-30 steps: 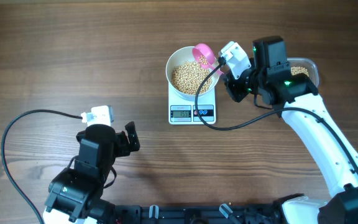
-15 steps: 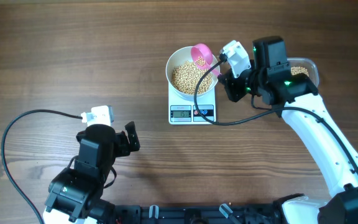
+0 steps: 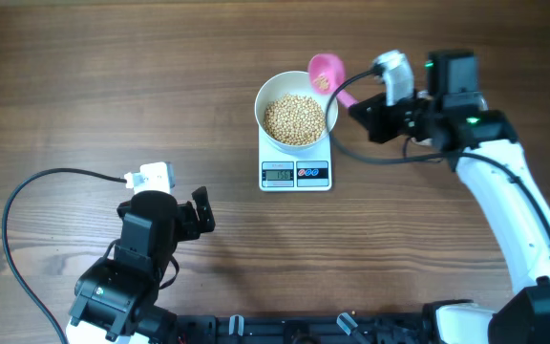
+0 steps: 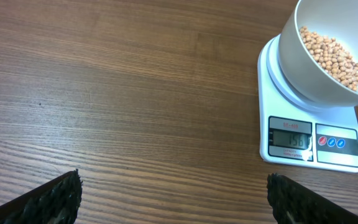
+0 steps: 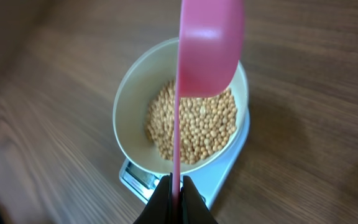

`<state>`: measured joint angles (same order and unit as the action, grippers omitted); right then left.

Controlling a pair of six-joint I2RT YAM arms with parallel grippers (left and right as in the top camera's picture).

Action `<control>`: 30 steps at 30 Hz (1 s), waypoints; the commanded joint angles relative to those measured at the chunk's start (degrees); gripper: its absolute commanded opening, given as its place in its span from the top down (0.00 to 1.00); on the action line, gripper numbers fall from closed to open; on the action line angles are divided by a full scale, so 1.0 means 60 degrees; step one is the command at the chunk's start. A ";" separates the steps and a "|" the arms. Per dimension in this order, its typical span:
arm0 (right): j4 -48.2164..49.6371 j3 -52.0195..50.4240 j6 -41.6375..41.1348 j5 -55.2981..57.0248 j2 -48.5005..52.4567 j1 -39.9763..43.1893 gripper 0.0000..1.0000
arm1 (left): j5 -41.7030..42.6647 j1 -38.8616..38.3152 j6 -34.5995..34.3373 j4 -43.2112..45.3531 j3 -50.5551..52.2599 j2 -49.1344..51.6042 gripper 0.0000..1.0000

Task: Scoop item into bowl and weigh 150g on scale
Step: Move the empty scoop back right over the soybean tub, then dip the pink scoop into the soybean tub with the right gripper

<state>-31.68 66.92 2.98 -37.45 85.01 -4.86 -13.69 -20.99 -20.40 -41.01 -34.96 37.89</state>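
Currently the right gripper is pinched tight on the thin handle of a pink plastic scoop. In its wrist view the fingers meet flat against the handle. The scoop's cup reaches out ahead of that hand to the near rim of the round white bowl and carries a few beans.

Small round beige-tan beans fill the bowl's bottom. The bowl sits on the flat white square kitchen scale, ahead of the right gripper and slightly below the scoop. The bowl's sides reach about to the scale's side edges; the front strip with the display stays uncovered.

Writing: the grey display reads about "156", its last part lost in a glint. The small red print above it is too fine to read.

The left gripper stands spread wide, holding nothing. The scale lies ahead and to its right, well apart, with brown wood-grain table between and to its left.
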 commanded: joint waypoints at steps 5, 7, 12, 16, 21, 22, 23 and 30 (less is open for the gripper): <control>0.0200 0.0215 -0.1016 -0.2532 -0.0131 0.2029 0.96 | -0.0120 0.0066 0.0106 0.0000 0.0062 0.0000 0.00; 0.0197 0.0215 -0.1005 -0.2528 -0.0211 0.2681 0.96 | -0.0120 0.0066 0.0106 0.0000 0.0062 0.0000 0.00; 0.0073 0.0215 -0.0991 -0.2528 -0.0448 0.4255 0.96 | -0.0120 0.0066 0.0106 0.0000 0.0062 0.0000 0.00; -0.0714 0.0215 -0.0069 -0.1712 -0.0484 0.5380 0.96 | -0.0120 0.0066 0.0106 0.0000 0.0062 0.0000 0.00; -0.2528 0.0215 0.2025 0.1366 -0.0484 0.5464 0.96 | -0.0120 0.0066 0.0109 0.0000 0.0062 0.0000 0.00; -0.2707 0.0215 0.2102 0.1727 -0.0492 0.5406 0.96 | -0.0120 0.0066 0.0106 0.0000 0.0062 0.0000 0.00; -0.2820 0.0215 0.2138 0.2237 -0.0492 0.5315 0.96 | -0.0120 0.0066 0.0106 0.0000 0.0062 0.0000 0.00; -0.2590 0.0215 0.2575 0.5723 -0.0492 0.3730 0.96 | -0.0120 0.0066 0.0109 0.0000 0.0062 0.0000 0.00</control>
<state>-48.21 67.22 15.42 -14.70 83.22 22.20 -13.69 -20.97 -20.40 -41.08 -34.96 37.89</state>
